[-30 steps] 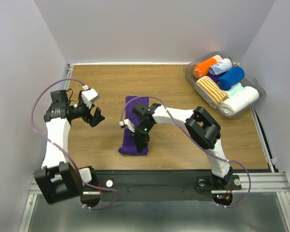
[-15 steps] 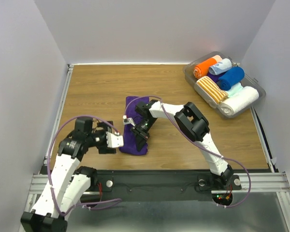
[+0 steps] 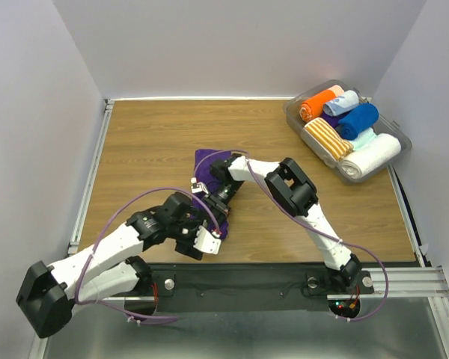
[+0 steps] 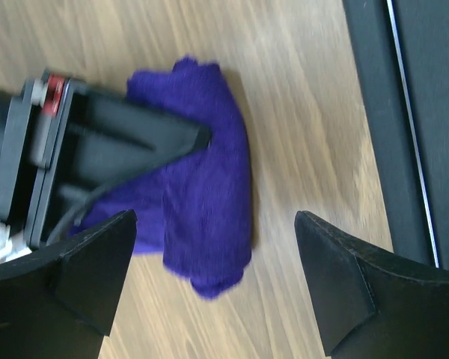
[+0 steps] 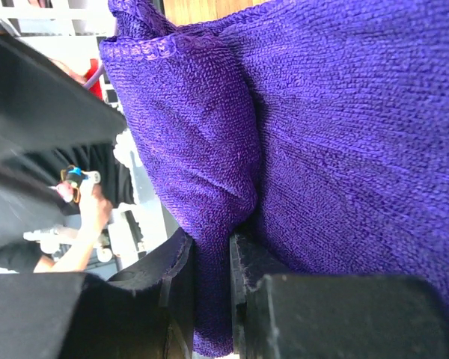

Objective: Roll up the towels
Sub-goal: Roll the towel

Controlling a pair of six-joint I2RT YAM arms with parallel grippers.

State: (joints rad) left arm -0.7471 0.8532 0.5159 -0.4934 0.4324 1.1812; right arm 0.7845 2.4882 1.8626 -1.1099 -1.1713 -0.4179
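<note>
Top external view: the purple towel (image 3: 204,166) is seen lying near the middle of the table (image 3: 150,142), partly hidden by both arms. Its long axis is laid from far to near, with the near end pointed toward the arm bases and leaned slightly to the right. The right gripper (image 3: 221,200) is set down on the towel's near half. The left gripper (image 3: 209,230) is held just beside the near end, reached in from the near left.

In the right wrist view, a fold of the purple towel (image 5: 322,149) is pinched between the two fingers (image 5: 172,299) of the right gripper (image 5: 209,292). The jaws are nearly closed on the cloth, and a hemmed edge is seen doubled over just above the grip.

In the left wrist view, the left gripper (image 4: 215,224) is shown with its jaws spread wide and nothing held between them. The near end of the purple towel (image 4: 202,172) is framed between the fingers (image 4: 82,277) as a thick, rounded lump. One dark finger of the right gripper is pressed onto it from the left of that picture.

The blue towel (image 3: 357,120) is found rolled in the clear bin (image 3: 293,118) at the far right corner of the table. It is packed among other rolls, its axis pointed from near left to far right.
</note>
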